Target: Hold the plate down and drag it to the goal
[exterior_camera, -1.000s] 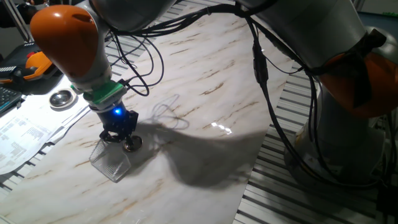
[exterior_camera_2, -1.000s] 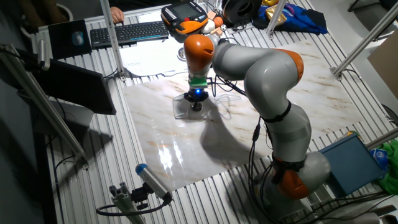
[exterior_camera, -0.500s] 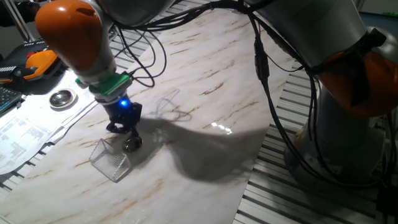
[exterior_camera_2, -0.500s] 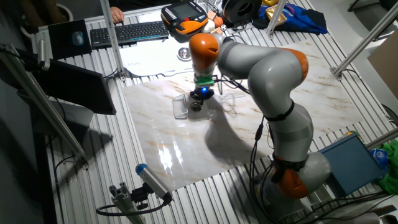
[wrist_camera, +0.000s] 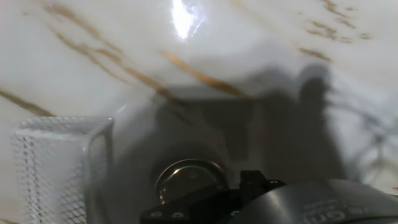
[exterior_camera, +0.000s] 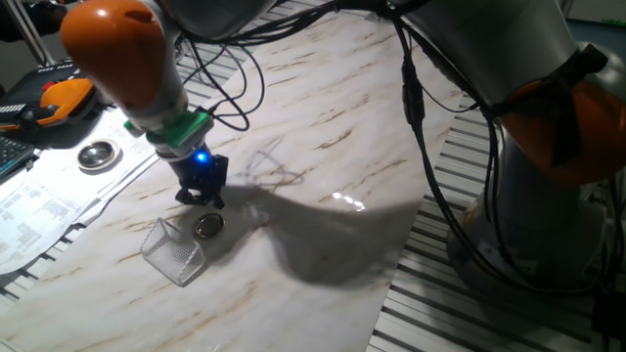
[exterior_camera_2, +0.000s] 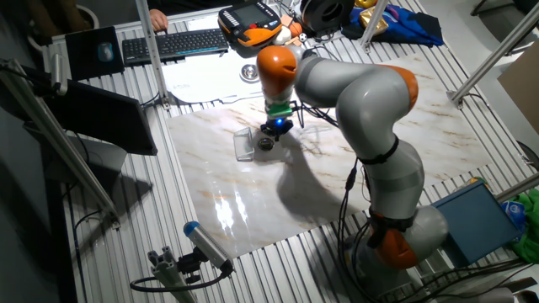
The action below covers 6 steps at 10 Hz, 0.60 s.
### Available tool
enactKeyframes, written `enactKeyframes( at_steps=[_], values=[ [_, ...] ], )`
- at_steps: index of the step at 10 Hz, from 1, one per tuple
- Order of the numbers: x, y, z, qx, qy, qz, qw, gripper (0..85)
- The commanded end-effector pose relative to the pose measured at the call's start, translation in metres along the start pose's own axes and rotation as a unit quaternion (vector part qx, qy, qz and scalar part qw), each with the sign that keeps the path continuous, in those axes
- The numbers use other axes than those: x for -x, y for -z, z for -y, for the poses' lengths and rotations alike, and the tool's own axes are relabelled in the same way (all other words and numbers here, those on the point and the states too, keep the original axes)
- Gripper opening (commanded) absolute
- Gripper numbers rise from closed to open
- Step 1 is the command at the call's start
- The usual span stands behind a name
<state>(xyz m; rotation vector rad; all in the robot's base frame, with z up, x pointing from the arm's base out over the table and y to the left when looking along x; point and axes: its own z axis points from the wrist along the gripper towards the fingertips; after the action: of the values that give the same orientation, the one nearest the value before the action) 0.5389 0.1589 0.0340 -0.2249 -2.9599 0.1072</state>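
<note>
The plate (exterior_camera: 207,226) is a small shiny silver disc lying flat on the marble table, just right of the goal (exterior_camera: 174,252), a small wire mesh box. Both also show in the other fixed view, the plate (exterior_camera_2: 266,144) next to the goal (exterior_camera_2: 245,145). My gripper (exterior_camera: 202,198) hangs a little above and behind the plate, not touching it, its blue light on. Its fingers look closed together and hold nothing. In the hand view the plate (wrist_camera: 189,177) lies low in the middle, partly hidden by my fingers, with the goal (wrist_camera: 59,162) at the left.
A larger round silver dish (exterior_camera: 96,154) sits at the table's left edge beside papers (exterior_camera: 39,210). An orange pendant (exterior_camera_2: 253,21) and a keyboard (exterior_camera_2: 173,44) lie behind the table. Shadows of the arm's cables lie on the marble right of the gripper.
The gripper has moved back from the plate and slightly right, at about the same height. The plate stays beside the mesh box.
</note>
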Motion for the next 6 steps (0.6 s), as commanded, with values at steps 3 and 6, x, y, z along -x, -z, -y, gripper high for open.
enactKeyframes(
  at_steps=[3, 6],
  values=[
    [-0.0053, -0.0057, -0.0069, 0.002, -0.008, 0.005, 1.0, 0.0],
    [-0.0028, -0.0033, -0.0048, 0.011, -0.007, 0.0, 0.9999, 0.0]
  ],
)
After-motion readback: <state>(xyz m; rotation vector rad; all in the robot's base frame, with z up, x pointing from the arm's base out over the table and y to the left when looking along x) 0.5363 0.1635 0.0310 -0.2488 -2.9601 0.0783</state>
